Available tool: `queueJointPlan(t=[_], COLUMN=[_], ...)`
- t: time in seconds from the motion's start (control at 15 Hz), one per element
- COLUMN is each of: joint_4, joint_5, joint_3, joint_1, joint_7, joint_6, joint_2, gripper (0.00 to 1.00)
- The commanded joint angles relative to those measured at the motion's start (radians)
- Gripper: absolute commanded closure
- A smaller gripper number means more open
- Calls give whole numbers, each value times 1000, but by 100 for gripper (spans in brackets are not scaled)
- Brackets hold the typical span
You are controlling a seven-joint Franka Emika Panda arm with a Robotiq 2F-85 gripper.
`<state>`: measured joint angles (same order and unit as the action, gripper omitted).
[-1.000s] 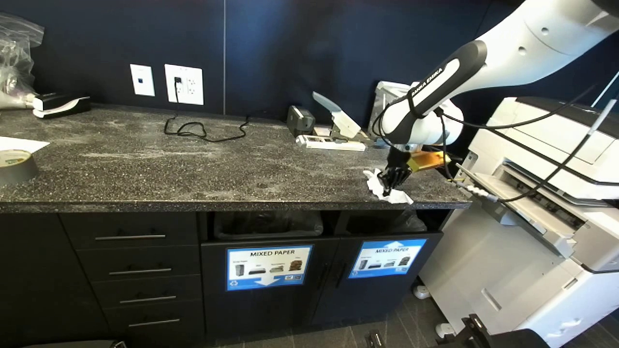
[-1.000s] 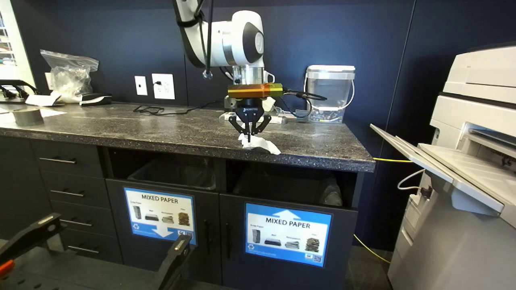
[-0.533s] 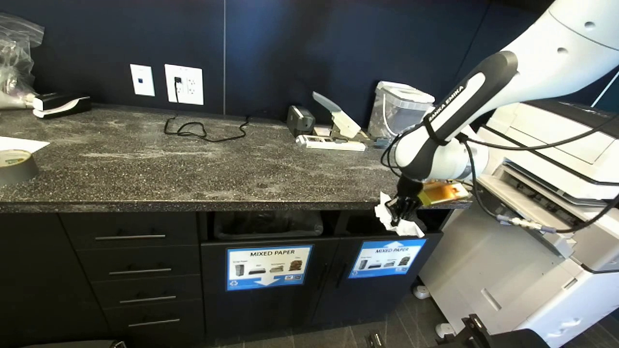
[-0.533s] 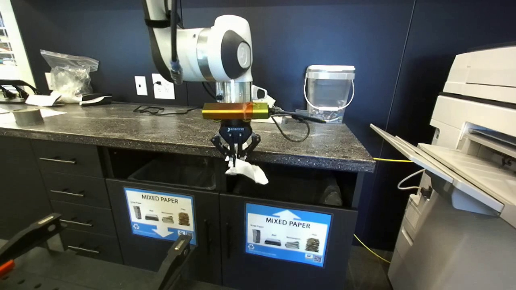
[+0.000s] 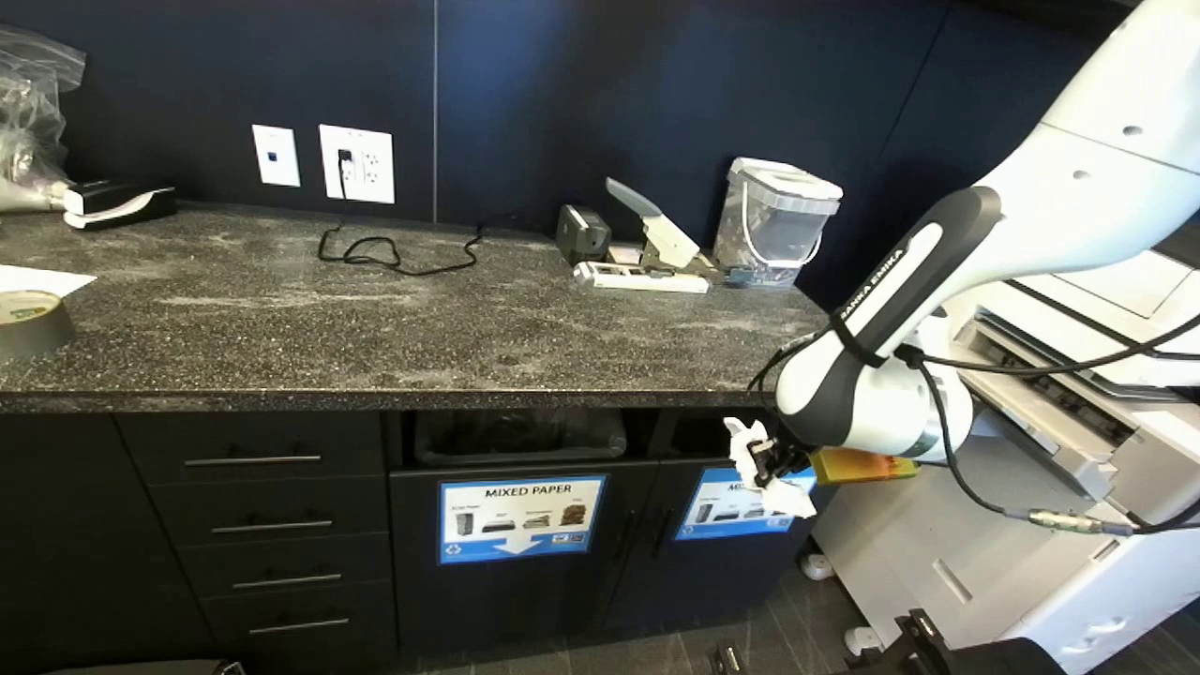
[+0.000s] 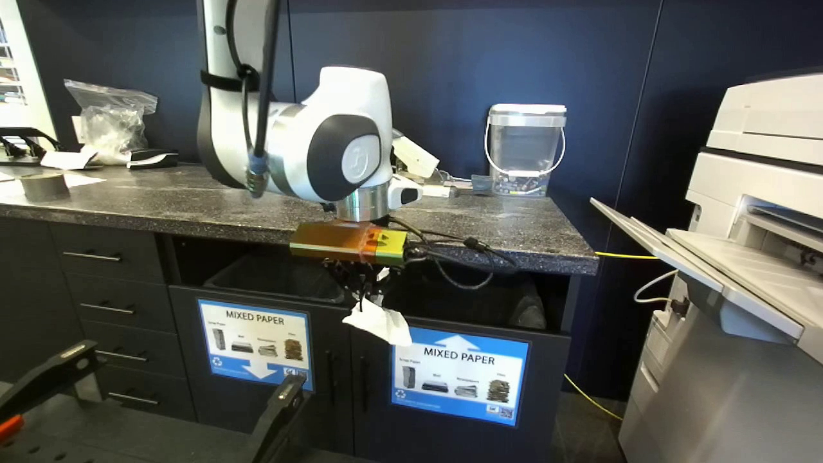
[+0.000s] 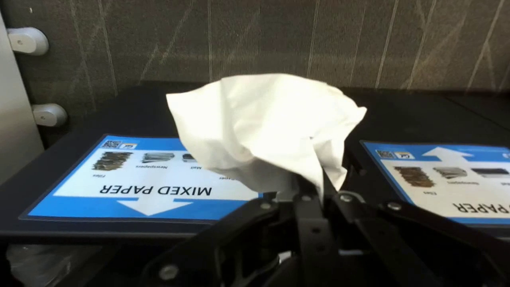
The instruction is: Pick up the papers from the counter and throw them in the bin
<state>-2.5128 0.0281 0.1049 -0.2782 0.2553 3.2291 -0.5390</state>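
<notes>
A crumpled white paper (image 6: 379,323) hangs from my gripper (image 6: 362,303), whose fingers are shut on it. It is off the counter (image 5: 375,337), below the front edge and in front of the cabinet fronts. In an exterior view the paper (image 5: 790,499) covers part of the blue label on the bin (image 6: 546,392). The bin's slot lies just behind and to the right of the gripper in an exterior view. From the wrist, the paper (image 7: 271,123) spreads over the fingertips and hides them, with both labels beyond it.
A similar front with a whiter label (image 6: 254,334) stands beside the bin. A printer (image 6: 739,270) is to the right. The counter bears a translucent bucket (image 6: 526,148), a stapler (image 5: 656,244), a black cable (image 5: 403,267), a tape roll (image 5: 37,328) and a flat white sheet (image 5: 42,278).
My gripper has carried the paper off the counter, outward past the front edge and down to the level of the labels. The grip has stayed shut.
</notes>
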Motion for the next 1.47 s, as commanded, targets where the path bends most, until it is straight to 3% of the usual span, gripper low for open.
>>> queueJointPlan(t=[0.0, 0.27, 0.6, 1.4], joint_4=[26, 110, 291, 681], joint_5=[49, 133, 153, 140], joint_3=[71, 28, -22, -74], joint_1=[-94, -82, -41, 29], joint_7=[-65, -142, -199, -235], joint_6=[245, 460, 615, 717], joint_2=[-138, -300, -468, -717], gripper=[98, 98, 98, 98])
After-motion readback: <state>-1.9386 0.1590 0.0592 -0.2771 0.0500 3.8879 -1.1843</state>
